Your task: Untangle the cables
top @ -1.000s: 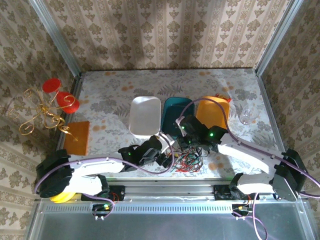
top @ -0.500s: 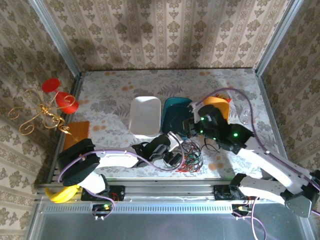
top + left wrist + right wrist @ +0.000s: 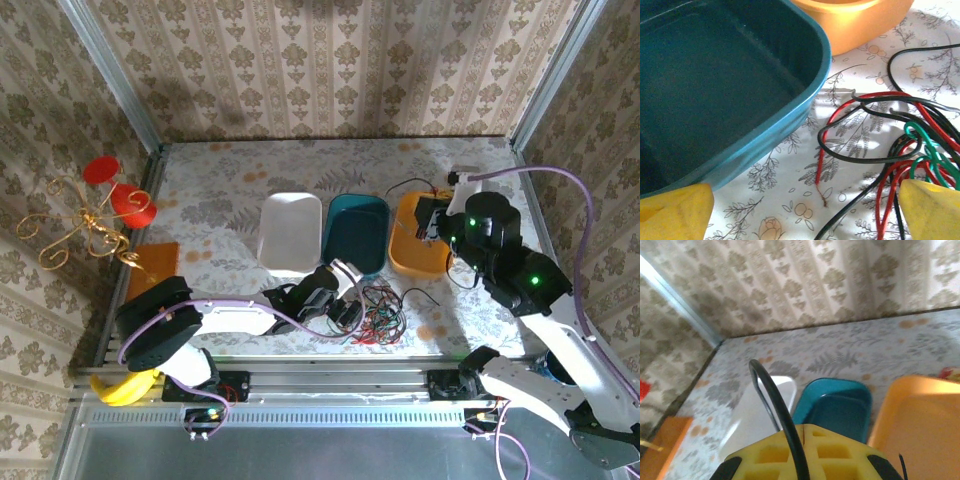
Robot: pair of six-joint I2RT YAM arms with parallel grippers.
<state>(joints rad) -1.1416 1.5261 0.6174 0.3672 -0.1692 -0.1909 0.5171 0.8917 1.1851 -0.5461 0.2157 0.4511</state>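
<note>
- Right gripper (image 3: pixel 430 220) has risen from the cables (image 3: pixel 378 315) to over the orange bin (image 3: pixel 413 256), clamped on a black cable (image 3: pixel 790 432); its wrist view shows this.
- Left gripper (image 3: pixel 805 212) gapes over the cables on the table (image 3: pixel 782 175), beside the teal bin (image 3: pixel 730 90).

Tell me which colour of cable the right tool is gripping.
The black cable, pinched in the right tool; the red cable and green cable lie on the table.
</note>
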